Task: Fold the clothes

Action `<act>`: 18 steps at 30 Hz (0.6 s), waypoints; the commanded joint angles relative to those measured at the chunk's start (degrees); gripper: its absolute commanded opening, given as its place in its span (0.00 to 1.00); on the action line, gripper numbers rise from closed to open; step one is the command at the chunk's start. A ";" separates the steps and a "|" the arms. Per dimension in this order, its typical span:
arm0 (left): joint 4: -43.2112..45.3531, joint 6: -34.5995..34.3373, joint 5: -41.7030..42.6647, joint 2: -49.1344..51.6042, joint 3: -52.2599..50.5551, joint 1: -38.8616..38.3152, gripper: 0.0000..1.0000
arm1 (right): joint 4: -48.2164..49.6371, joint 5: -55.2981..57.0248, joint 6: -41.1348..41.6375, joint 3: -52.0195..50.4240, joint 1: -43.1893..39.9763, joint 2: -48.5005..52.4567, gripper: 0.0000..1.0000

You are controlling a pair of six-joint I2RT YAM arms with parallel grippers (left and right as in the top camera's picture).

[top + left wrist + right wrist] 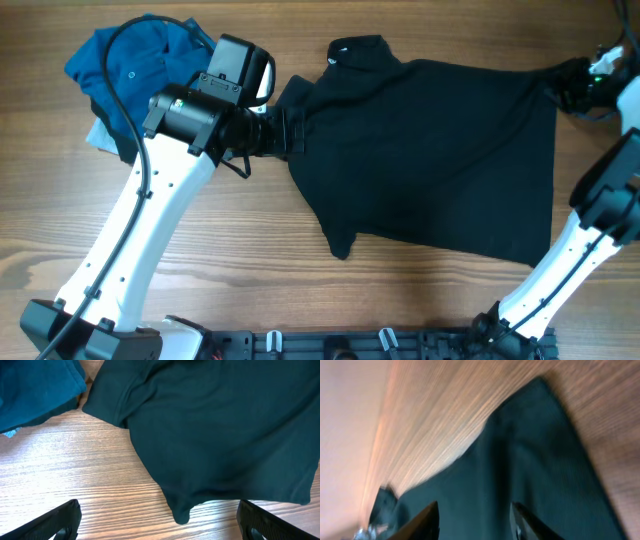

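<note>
Black shirt [440,160] spread flat, rumpled

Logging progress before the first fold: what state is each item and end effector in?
black shirt: spread flat on the table, unfolded.
blue garments: crumpled in a pile.
left end effector: open, over the shirt's edge.
right end effector: fingers straddle shirt fabric; grip unclear.

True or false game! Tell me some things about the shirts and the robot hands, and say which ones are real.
The black shirt lies on a wooden table. True.
The blue clothes sit on top of the black shirt. False: they are bunched beside it, on the table.
The left gripper is open. True.
The black shirt is folded into a small square. False: it is spread out wide.
</note>
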 commanded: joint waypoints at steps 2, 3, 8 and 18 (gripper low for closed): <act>-3.04 -0.96 3.41 1.16 -0.83 -0.02 1.00 | -5.44 -2.05 -9.33 1.55 0.02 -15.96 0.53; -3.93 -0.96 4.81 1.86 -1.70 -0.42 1.00 | -6.78 -2.03 -9.55 1.55 0.02 -18.71 0.55; -1.88 -0.98 6.14 6.64 -9.86 -5.27 0.99 | -17.92 -2.03 -9.16 1.55 0.20 -31.65 0.66; 12.98 4.33 6.14 19.50 -17.18 -6.75 0.72 | -33.38 10.86 -12.31 -7.37 13.05 -33.29 0.68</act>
